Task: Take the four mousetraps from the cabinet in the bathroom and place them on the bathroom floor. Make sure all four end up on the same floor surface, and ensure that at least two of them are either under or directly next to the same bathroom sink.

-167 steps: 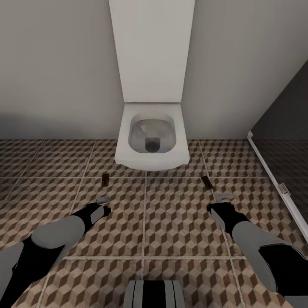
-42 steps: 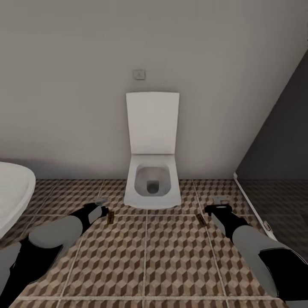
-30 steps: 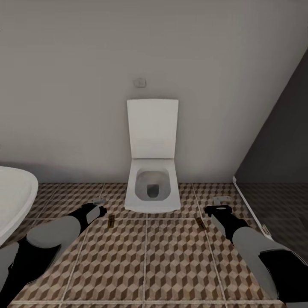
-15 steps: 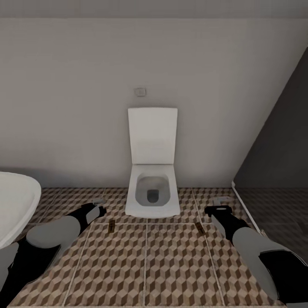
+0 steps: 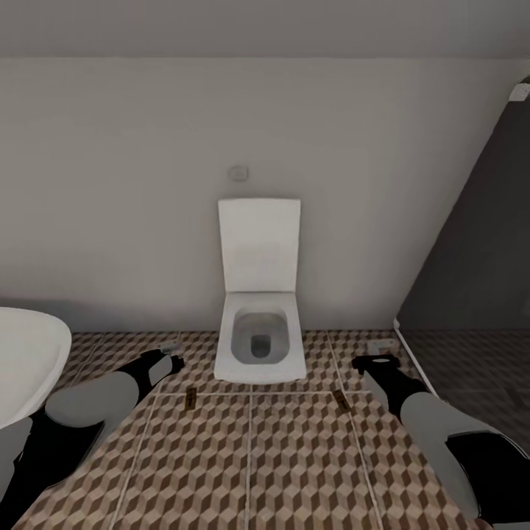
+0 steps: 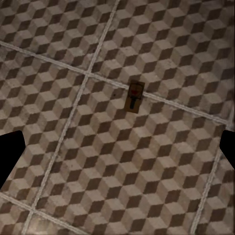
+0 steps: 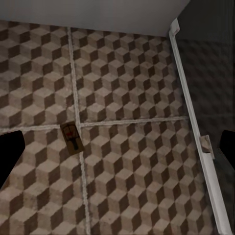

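Observation:
Two mousetraps lie flat on the bathroom floor point(image 5: 250, 456) in front of the toilet. One mousetrap point(image 5: 190, 398) point(image 6: 134, 96) sits on a grout line just ahead of my left gripper point(image 5: 171, 347) point(image 6: 117, 149). The other mousetrap point(image 5: 340, 399) point(image 7: 71, 137) lies beside a grout crossing near my right gripper point(image 5: 379, 344) point(image 7: 117, 149). Both grippers hover above the tiles, open, with nothing between their fingers. The cabinet is out of view.
A white toilet point(image 5: 259, 346) with its lid up stands against the back wall. A rounded white sink rim point(image 5: 22, 361) juts in at the left. At the right a dark glass partition point(image 5: 471, 280) rises from a white sill point(image 5: 412, 350).
The camera has drawn back and tilted up: the toilet looks smaller, and the ceiling and sink rim have come into view. Both mousetraps stay on the floor, both grippers stay open.

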Robot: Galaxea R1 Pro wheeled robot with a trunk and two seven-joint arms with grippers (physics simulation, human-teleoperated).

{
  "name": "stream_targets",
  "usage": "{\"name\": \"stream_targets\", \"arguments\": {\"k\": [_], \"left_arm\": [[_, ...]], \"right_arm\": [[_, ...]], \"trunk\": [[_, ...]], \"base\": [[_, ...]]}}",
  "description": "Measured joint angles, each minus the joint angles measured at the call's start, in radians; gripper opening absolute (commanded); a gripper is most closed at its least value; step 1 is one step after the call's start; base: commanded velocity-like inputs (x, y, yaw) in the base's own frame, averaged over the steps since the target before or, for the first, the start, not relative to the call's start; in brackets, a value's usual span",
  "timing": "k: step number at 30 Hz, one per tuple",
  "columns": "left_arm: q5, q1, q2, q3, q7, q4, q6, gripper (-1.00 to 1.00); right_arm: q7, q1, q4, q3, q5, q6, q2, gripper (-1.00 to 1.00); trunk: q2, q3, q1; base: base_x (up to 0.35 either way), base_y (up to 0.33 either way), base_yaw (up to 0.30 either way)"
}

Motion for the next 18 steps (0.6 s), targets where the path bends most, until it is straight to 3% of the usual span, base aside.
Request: {"name": "stream_targets", "arguments": {"k": [9,18], "left_arm": [[0.001,0.006,0.001,-0.002,-0.002,-0.04,0.001,1.0],[0.003,0.079,0.02,-0.005,0.0,-0.089,-0.001,1.0]], "right_arm": [[0.0,0.003,0.002,0.0,-0.001,-0.001,0.001,1.0],[0.0,0.072,0.007,0.0,-0.003,-0.057,-0.001,1.0]], "trunk": [[0.063,0.042,-0.035],[0.126,0.085,-0.069]], "base": [[0.0,0.0,-0.066],[0.0,0.0,-0.08]]}}
